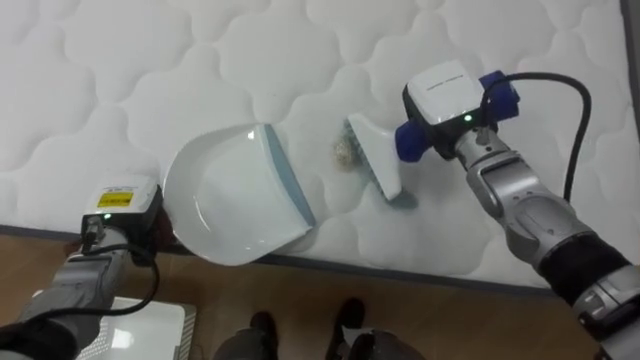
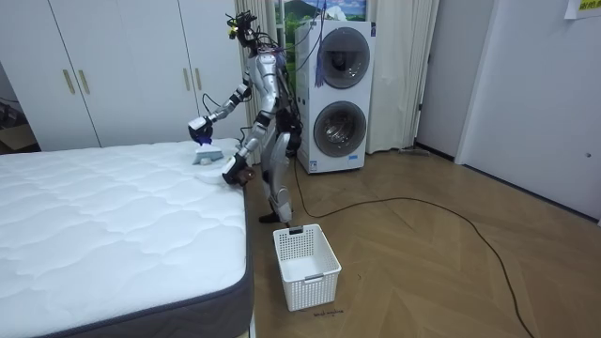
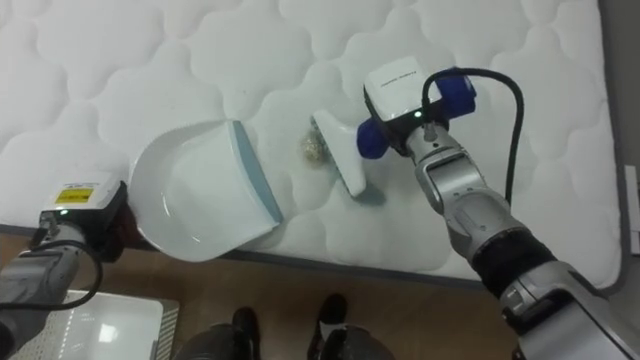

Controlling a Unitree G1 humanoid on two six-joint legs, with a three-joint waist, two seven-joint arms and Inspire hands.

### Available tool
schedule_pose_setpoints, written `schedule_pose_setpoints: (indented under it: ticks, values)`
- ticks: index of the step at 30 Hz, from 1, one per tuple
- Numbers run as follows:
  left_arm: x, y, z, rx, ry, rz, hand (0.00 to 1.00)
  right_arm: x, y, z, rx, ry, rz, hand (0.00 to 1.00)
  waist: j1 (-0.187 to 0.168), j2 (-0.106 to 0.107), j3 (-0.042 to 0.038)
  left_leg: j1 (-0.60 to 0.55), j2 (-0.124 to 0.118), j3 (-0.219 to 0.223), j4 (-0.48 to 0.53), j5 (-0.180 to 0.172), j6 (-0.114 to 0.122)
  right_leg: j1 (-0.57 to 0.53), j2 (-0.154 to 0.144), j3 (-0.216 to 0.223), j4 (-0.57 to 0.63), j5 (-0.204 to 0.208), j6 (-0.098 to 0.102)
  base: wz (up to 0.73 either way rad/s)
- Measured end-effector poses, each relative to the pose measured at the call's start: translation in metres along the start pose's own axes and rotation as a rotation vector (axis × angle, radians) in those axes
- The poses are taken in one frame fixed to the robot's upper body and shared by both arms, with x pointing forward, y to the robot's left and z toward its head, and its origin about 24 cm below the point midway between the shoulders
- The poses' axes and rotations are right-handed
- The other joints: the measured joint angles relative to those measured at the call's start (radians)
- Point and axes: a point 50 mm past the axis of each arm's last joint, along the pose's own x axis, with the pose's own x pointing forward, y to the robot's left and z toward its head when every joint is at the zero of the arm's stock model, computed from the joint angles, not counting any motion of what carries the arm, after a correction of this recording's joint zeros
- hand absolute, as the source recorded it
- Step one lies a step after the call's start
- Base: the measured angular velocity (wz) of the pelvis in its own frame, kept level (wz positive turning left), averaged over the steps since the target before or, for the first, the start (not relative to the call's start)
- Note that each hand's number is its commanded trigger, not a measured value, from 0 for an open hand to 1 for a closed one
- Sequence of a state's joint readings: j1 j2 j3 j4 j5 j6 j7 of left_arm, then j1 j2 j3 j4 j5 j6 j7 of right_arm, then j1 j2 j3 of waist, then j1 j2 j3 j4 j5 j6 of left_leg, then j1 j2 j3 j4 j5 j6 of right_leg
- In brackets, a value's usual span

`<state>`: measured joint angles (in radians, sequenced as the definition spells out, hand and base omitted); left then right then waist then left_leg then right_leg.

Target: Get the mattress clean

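**Lighting check: bright and even throughout**

I see bright, diffuse light in every view and cannot tell its source. In the eye views the white bed (image 1: 200, 50) is close to washed out, and only faint shading marks its quilting. The dustpan (image 1: 225, 200) casts a soft, narrow shadow along its lower right edge. The brush (image 1: 372, 155) casts a small one at its near end. In the room view the wooden floor (image 2: 488, 235) carries a pale sheen.

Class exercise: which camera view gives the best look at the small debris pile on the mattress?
The left eye view: the debris pile lies plainly between the lip of the dustpan and the brush. The right eye view shows much the same. In the room view it is too small to make out.
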<state>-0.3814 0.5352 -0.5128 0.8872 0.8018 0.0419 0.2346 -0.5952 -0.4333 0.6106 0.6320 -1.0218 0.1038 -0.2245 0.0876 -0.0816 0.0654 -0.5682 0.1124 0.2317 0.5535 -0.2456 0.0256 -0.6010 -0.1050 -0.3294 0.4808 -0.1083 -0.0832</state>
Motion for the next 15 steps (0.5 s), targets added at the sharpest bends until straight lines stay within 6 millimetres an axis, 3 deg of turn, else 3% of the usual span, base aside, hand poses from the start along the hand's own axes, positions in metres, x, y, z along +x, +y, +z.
schedule_pose_setpoints:
  ticks: [15]
  values:
    - [0.0005, 0.0005, -0.0001, 0.041, -0.001, -0.003, 1.0, -0.0008, 0.0085, 0.0084, 0.222, 0.003, 0.17, 1.0, -0.002, 0.009, -0.0053, 0.003, -0.001, 0.003, -0.003, 0.0, 0.0, 0.0, 0.0, 0.003, -0.001, 0.0, 0.0, 0.0]
